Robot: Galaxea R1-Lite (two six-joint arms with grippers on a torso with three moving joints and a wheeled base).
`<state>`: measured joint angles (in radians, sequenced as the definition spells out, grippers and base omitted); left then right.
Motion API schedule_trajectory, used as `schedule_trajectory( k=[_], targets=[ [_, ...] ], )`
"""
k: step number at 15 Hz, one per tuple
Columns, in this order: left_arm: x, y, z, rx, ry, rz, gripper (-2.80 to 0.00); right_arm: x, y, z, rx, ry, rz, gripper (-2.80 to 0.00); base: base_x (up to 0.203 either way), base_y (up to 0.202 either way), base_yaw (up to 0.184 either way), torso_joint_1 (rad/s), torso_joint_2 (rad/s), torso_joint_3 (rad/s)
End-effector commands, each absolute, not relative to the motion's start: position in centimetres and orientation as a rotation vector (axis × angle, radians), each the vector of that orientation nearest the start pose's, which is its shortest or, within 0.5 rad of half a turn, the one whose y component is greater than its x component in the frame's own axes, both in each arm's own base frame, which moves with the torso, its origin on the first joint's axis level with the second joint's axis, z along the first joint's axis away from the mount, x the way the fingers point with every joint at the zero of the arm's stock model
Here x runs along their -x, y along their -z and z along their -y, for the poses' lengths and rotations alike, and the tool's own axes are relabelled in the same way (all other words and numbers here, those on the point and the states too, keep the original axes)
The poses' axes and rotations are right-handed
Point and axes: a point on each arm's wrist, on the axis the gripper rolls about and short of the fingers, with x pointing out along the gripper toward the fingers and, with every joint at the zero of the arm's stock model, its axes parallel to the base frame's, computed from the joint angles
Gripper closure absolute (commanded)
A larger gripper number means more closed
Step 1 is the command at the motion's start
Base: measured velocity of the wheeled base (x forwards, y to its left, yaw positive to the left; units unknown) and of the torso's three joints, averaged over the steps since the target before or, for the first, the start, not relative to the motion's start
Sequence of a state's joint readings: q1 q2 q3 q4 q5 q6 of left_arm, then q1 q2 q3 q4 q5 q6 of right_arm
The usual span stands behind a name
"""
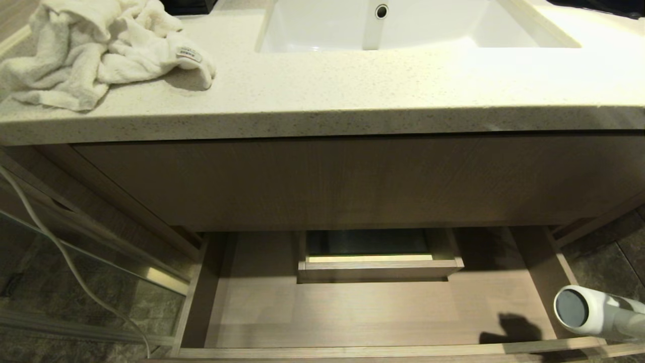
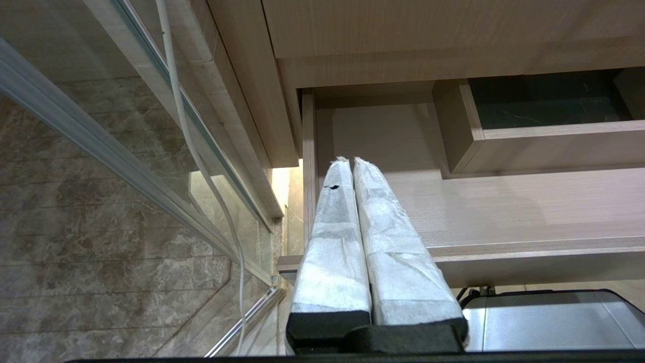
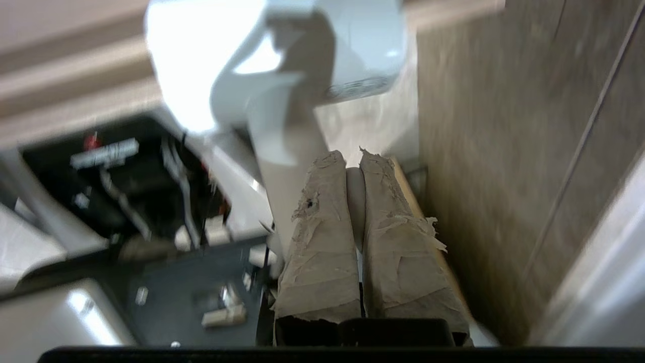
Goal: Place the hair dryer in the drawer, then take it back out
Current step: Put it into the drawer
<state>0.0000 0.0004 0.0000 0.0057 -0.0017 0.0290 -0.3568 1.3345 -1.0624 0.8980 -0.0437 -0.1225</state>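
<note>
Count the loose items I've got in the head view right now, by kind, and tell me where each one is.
Hair dryer: 1, hair dryer at the open drawer's right front corner, handle held by the right gripper.
Towel: 1, crumpled towel on the countertop, left of the sink.
Cord: 1, white cord hanging at far left.
Total: 3

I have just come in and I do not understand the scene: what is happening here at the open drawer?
The right gripper is shut on the handle of the white hair dryer, carrying it above the right front corner of the open drawer. The drawer's floor shows nothing lying on it. The left gripper is shut and holds nothing near the drawer's left side.
</note>
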Motion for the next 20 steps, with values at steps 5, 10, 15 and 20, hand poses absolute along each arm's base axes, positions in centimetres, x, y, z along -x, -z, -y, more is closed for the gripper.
schedule_trajectory(
  k=[5, 10, 15, 20],
  targets=[
    [2.3, -7.4, 0.0, -0.029, 0.002, -0.009, 0.00, -16.9, -18.4, 6.4, 0.010, 0.296, -0.916, 0.00, 0.000, 0.000, 0.000, 0.000, 0.00, 0.000],
    [2.3, -7.4, 0.0, -0.029, 0.002, -0.009, 0.00, -20.6, -14.5, 7.7, 0.062, 0.286, -0.821, 0.00, 0.000, 0.000, 0.000, 0.000, 0.00, 0.000],
    [2.3, -7.4, 0.0, -0.029, 0.002, -0.009, 0.00, -24.4, -8.8, 9.1, 0.104, 0.304, -0.717, 0.00, 0.000, 0.000, 0.000, 0.000, 0.00, 0.000],
    [2.3, -7.4, 0.0, -0.029, 0.002, -0.009, 0.00, -24.7, -3.4, 9.2, 0.133, 0.330, -0.648, 0.00, 0.000, 0.000, 0.000, 0.000, 0.00, 0.000]
  ],
)
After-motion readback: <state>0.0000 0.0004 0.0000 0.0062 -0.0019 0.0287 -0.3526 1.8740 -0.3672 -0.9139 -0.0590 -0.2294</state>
